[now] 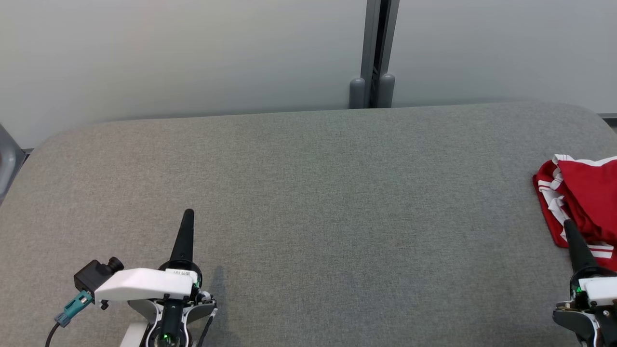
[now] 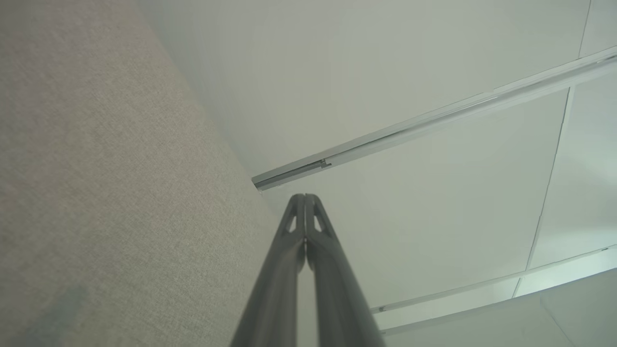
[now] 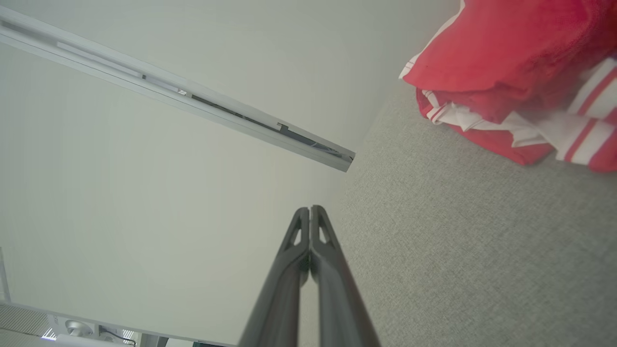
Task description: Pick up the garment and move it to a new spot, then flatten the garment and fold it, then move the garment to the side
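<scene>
The left gripper (image 1: 188,213) and right gripper (image 1: 569,223) sit pressed together, empty; the right should spread, then pinch a thick fold of the red garment (image 1: 588,193) beside it.

Red, white-striped garment (image 1: 585,193); grey fabric table (image 1: 308,193)

garment (image 1: 585,193): cut off by head view's right edge, at the tabletop's (image 1: 308,193) right end, shape unclear | right tool (image 1: 570,225): tip hides a strip of garment | right wrist view: garment cut off top and right
</scene>
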Controlling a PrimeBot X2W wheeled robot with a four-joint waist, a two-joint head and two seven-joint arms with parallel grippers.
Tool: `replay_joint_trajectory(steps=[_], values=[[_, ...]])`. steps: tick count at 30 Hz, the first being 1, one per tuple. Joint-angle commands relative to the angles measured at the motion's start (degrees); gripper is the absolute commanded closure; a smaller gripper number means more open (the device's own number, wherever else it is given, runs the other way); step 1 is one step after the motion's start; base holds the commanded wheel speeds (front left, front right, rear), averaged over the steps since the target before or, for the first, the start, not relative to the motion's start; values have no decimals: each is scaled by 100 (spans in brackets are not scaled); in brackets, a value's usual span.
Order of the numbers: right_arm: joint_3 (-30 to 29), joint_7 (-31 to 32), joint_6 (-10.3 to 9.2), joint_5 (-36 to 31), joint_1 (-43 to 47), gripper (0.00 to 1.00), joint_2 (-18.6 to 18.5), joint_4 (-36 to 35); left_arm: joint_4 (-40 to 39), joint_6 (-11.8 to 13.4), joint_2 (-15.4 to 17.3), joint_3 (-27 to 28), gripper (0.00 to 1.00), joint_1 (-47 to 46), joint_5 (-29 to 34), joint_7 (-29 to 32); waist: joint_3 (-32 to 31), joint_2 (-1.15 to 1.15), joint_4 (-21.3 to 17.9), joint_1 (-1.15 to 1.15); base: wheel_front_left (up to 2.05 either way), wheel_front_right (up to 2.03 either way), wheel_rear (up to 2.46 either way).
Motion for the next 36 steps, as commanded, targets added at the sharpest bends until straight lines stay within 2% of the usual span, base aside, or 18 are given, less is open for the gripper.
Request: replay_joint_trajectory(steps=[1,36], values=[[-76,65,1,183,-83,100,-46,-34,-7,-32,29,-2,100,-166,-141,40,-2,0,-10,0,0,0,0],[-680,668,0,1829,-89,100,-54,-2,220,-158,38,-50,100,-515,-1447,258,-32,0,-185,0,0,0,0]])
